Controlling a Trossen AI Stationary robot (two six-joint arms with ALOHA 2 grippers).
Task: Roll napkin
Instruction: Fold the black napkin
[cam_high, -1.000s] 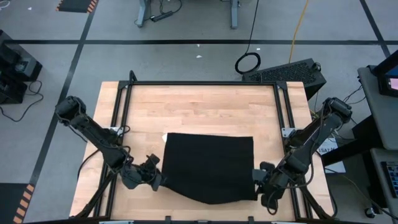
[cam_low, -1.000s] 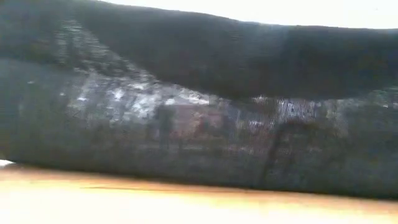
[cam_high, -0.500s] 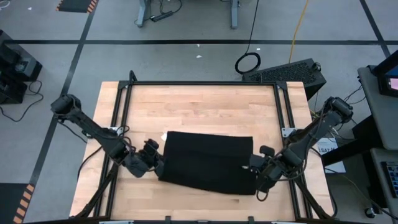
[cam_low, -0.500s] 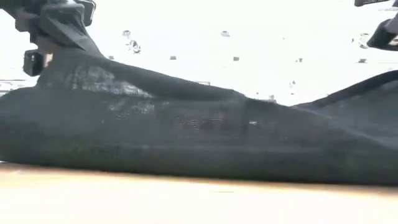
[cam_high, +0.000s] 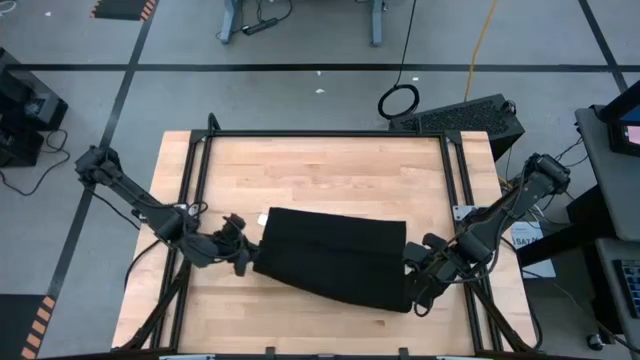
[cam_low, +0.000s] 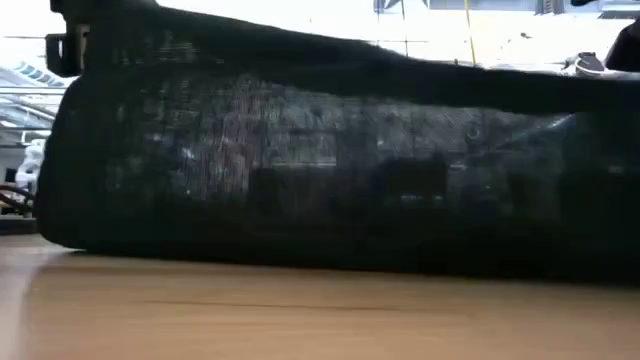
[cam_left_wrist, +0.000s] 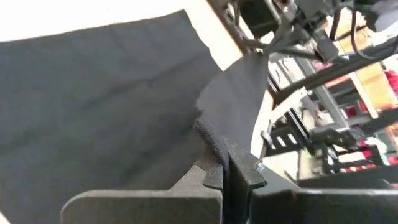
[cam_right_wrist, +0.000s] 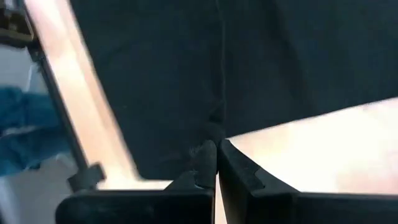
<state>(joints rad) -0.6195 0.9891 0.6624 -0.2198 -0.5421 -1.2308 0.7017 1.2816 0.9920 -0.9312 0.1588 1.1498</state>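
- Since a second ago the near edge of the napkin (cam_high: 335, 262) has been carried away from the front of the table (cam_high: 320, 170). The dark patch seen from above is now shorter front to back, and both arms have drawn farther in over the tabletop.
- The napkin lies on the front half of the table, between the two arms. The low view shows it as a raised, doubled band of black cloth filling most of the picture.
- The left gripper (cam_high: 243, 257) is at the napkin's left edge, jaws closed on a pinch of cloth, as its wrist view shows.
- The right gripper (cam_high: 411, 287) is at the right front corner, jaws likewise closed on the hem.
- Handling, as a judgement: the cloth is light, limp and slightly see-through. It will sag between the two holds and may slip from a thin pinch.
- The two end corners of the leading edge look the best places to hold, kept level so the roll stays even.
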